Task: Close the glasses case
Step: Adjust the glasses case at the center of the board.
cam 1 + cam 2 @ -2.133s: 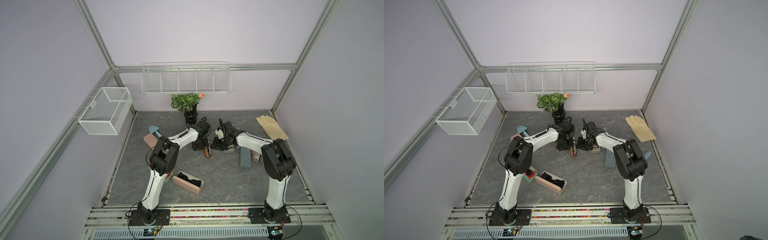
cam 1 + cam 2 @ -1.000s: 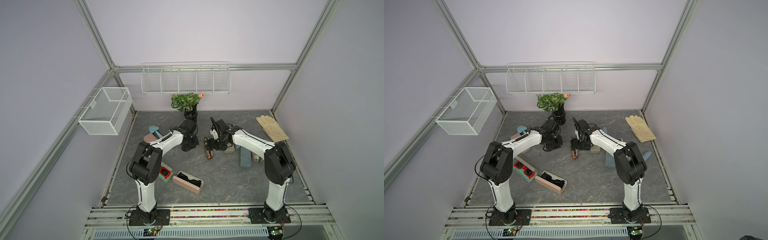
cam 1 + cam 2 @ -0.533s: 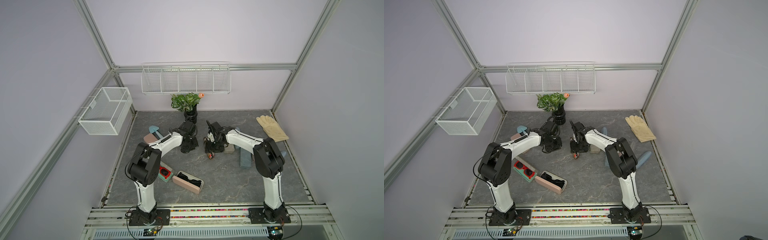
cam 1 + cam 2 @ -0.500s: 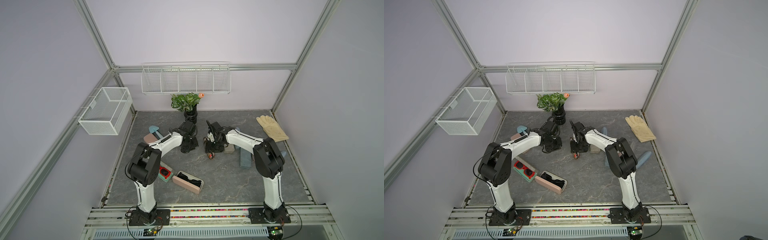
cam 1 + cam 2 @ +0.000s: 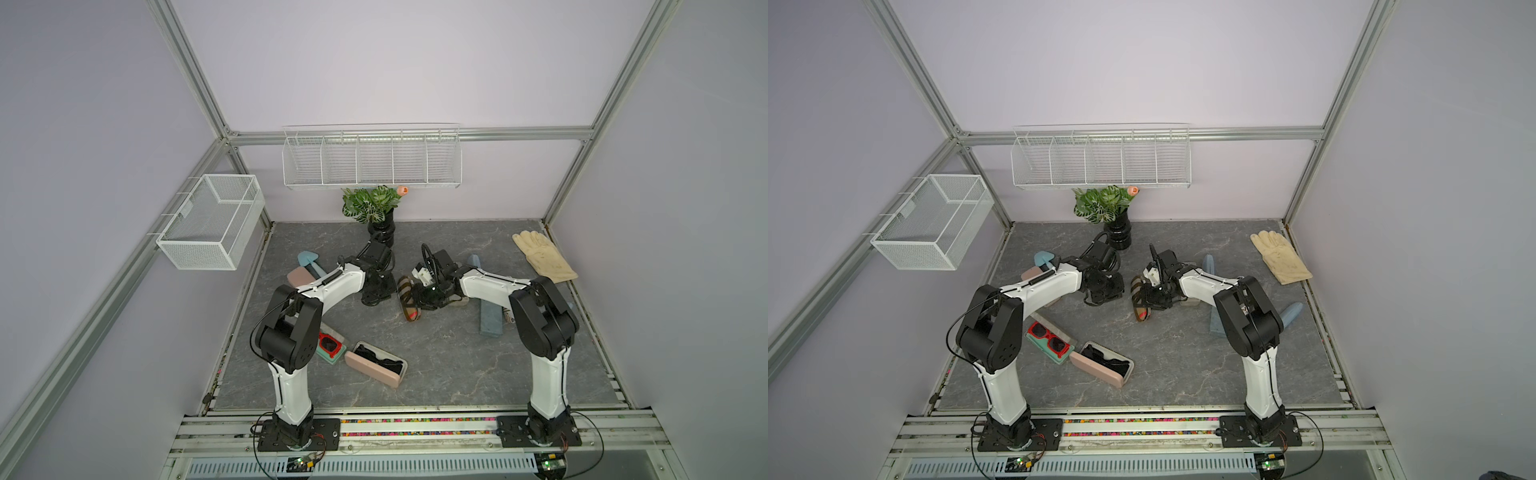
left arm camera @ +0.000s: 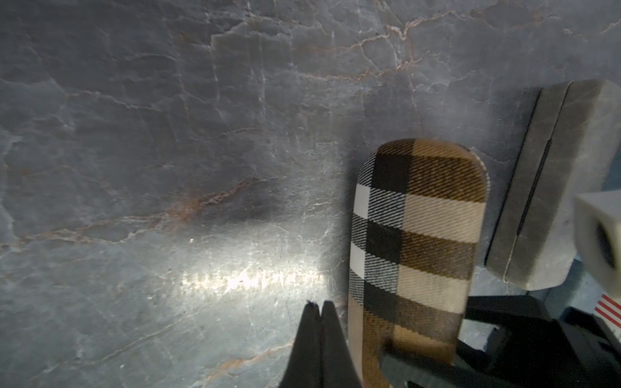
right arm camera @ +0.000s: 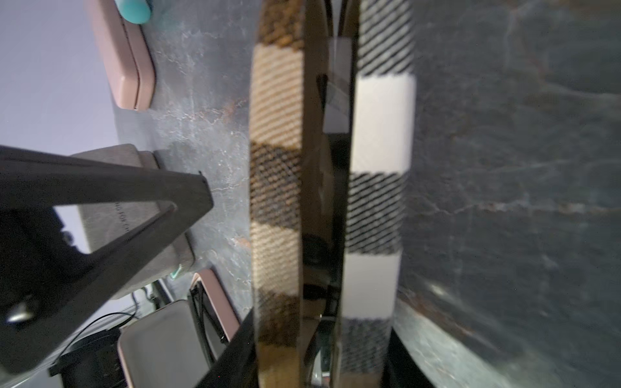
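The plaid glasses case (image 5: pixel 406 297) (image 5: pixel 1140 301) lies mid-table. It stands on its edge in the right wrist view, where its two halves (image 7: pixel 275 168) are nearly together. A narrow dark gap between them shows glasses inside. My right gripper (image 7: pixel 322 339) (image 5: pixel 424 296) straddles the case, one black finger pressed against each plaid side. My left gripper (image 6: pixel 318 307) (image 5: pixel 376 294) is shut and empty. It hovers over the table just beside the case (image 6: pixel 413 235), on its left in the top views.
Near the front left lies an open pink case (image 5: pixel 376 365) with dark glasses, beside red sunglasses (image 5: pixel 330 347). A grey case (image 6: pixel 551 188) sits to the right of the plaid one. Also on the table: a blue-grey case (image 5: pixel 492 320), a glove (image 5: pixel 542 255), a plant vase (image 5: pixel 382 232) and a closed pink case (image 5: pixel 299 276).
My left gripper drew back to the left off the plaid case and stayed shut. The right gripper moved left onto the case and its jaws are now wider apart around it.
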### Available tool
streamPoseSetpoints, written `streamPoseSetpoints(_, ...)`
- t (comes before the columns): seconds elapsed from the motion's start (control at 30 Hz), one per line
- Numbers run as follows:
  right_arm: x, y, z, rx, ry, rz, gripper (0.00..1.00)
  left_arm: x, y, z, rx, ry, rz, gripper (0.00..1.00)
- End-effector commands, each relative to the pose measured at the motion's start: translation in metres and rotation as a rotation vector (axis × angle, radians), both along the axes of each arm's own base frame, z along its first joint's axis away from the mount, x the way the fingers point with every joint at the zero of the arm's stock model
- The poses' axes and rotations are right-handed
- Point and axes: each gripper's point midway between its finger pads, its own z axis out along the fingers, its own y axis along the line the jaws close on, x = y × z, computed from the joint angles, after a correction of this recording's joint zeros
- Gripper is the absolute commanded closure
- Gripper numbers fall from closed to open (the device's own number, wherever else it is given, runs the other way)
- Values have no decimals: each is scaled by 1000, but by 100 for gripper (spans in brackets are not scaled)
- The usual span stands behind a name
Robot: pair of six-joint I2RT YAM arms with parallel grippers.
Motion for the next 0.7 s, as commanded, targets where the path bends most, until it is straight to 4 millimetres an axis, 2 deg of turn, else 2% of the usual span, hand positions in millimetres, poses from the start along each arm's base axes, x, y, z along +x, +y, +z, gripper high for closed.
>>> streamPoseSetpoints(0.0,11,12,34,168,-21,-8,50,2,-3,9,-23,-23,-8,100)
streamPoseSetpoints(0.07,12,7,29,144,-16,-20,45,2,-3,9,-24,-24,-10,100)
streamPoseSetpoints(0.23,11,-5,22,56,-18,-22,40,1,-4,10,-29,-25,-12,100)
streamPoseSetpoints(0.4,10,-26,20,-100,-54,-28,37,1,-4,14,-32,-31,-12,100)
streamPoseSetpoints(0.53,8,-44,32,-227,-120,-29,35,2,-3,22,-33,-49,-10,100)
streamPoseSetpoints(0.67,-2,-56,57,-315,-198,-5,32,2,1,41,-33,-82,-8,100)
